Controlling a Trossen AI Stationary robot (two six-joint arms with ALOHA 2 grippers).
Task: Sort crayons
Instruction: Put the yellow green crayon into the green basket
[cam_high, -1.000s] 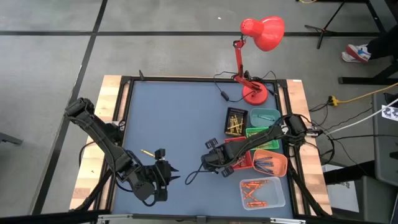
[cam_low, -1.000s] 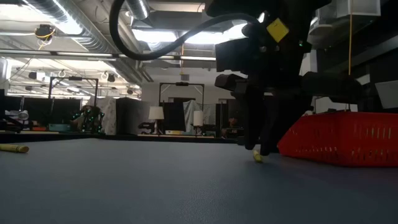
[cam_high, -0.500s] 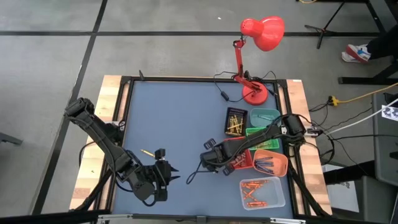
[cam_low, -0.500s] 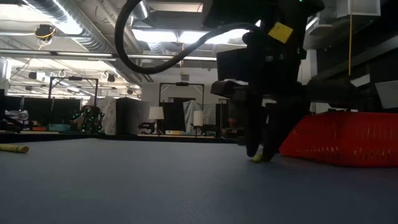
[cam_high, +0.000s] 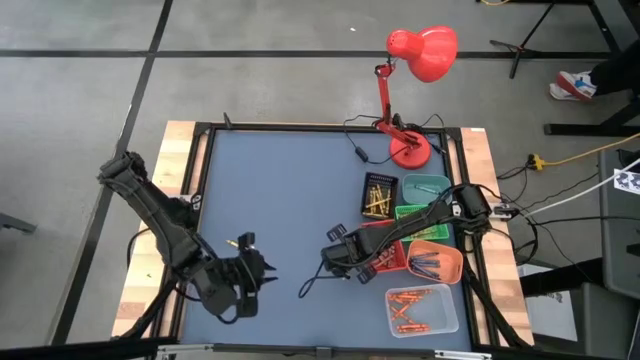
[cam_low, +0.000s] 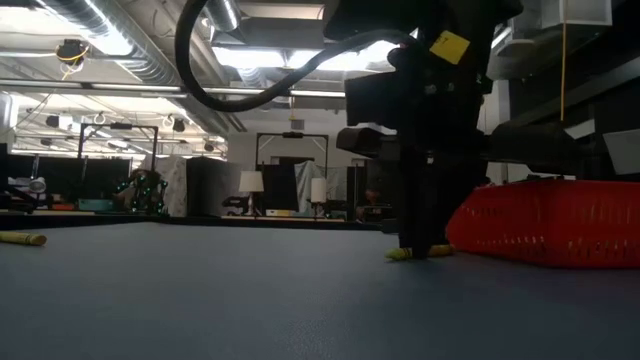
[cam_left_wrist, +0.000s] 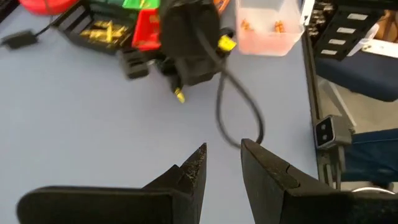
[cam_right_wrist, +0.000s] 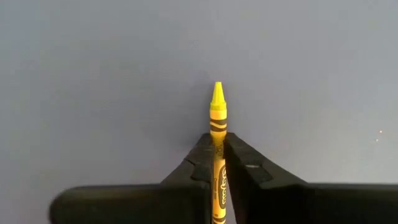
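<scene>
Pick-up step: a yellow crayon (cam_right_wrist: 217, 124) is pinched in the right hand (cam_right_wrist: 217, 163), low on the worktop (cam_high: 280, 180) beside the red tray (cam_low: 550, 220). Next, it probably needs lifting to the yellow-crayon tray (cam_high: 378, 195). Left hand (cam_left_wrist: 221, 163) is moving, partly open.

Blue table (cam_high: 280, 190) w/ red lamp (cam_high: 410, 150), 6 trays, 2 loose yellow crayons (cam_high: 237, 243).

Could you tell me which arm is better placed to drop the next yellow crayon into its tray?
The right: its gripper is shut on a yellow crayon beside the trays. The left gripper hangs open and empty.
</scene>
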